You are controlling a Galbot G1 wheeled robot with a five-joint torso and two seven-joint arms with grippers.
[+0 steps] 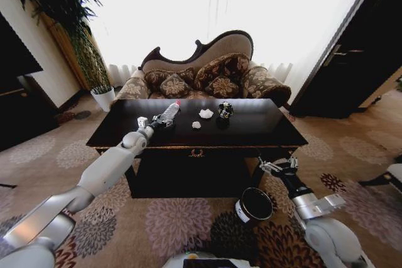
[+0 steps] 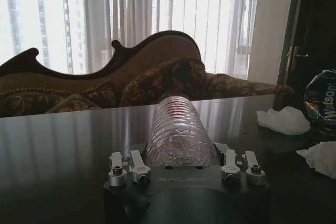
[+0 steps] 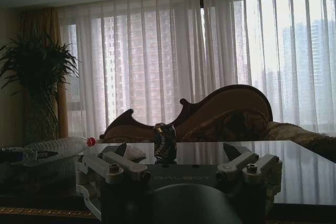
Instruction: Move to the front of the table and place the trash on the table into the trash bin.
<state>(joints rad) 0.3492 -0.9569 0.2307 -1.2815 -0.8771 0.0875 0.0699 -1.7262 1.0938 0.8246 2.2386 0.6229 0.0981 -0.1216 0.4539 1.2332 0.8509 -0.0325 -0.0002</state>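
Note:
On the dark glossy table [image 1: 264,131] a clear bottle [image 1: 168,113] with a red cap lies on its side, cap pointing away from me. My left gripper [image 1: 154,122] is closing on the bottle [image 2: 178,132] at its base, a finger at each side. To the right lie two white paper wads [image 1: 206,113] [image 1: 196,125] and a dark crumpled object [image 1: 225,110]. Beside the table's front right corner, higher than its top, my right gripper [image 1: 276,166] stands open and holds nothing. The round dark trash bin [image 1: 254,205] stands upright on the carpet under that gripper.
A patterned sofa [image 1: 207,73] stands behind the table, a potted plant [image 1: 94,67] at the back left and a dark door [image 1: 352,67] at the right. Floral carpet [image 1: 176,224] lies open in front of the table.

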